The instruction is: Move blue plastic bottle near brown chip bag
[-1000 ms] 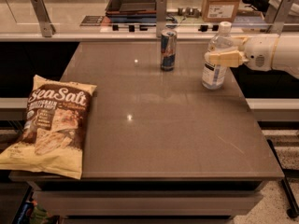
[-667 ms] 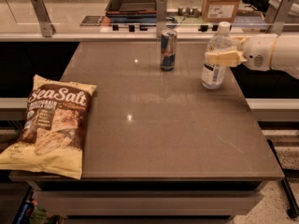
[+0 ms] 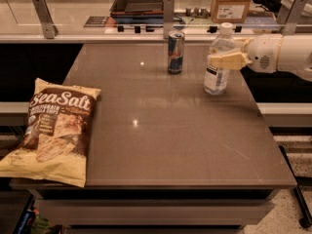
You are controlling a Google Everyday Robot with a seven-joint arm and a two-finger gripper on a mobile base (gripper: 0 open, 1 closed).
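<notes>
The blue plastic bottle [image 3: 216, 80] stands upright at the back right of the grey table [image 3: 170, 145]; it is clear with a white cap and a white-and-blue label. My gripper [image 3: 223, 61] reaches in from the right. Its pale fingers [image 3: 229, 60] are closed around the bottle's middle. The bottle's base is at or just above the table top. The brown chip bag [image 3: 53, 130] lies flat at the table's left edge, far from the bottle, with "Sea Salt" lettering and its lower end hanging over the front left corner.
A slim blue-and-silver drink can [image 3: 175, 51] stands at the back middle, just left of the bottle. Behind the table is a counter with metal posts, a dark tray [image 3: 139, 1] and a cardboard box [image 3: 230, 4]. The table drops off on the right.
The bottle and my gripper have shifted a little to the left, toward the can. The can and chip bag have not moved.
</notes>
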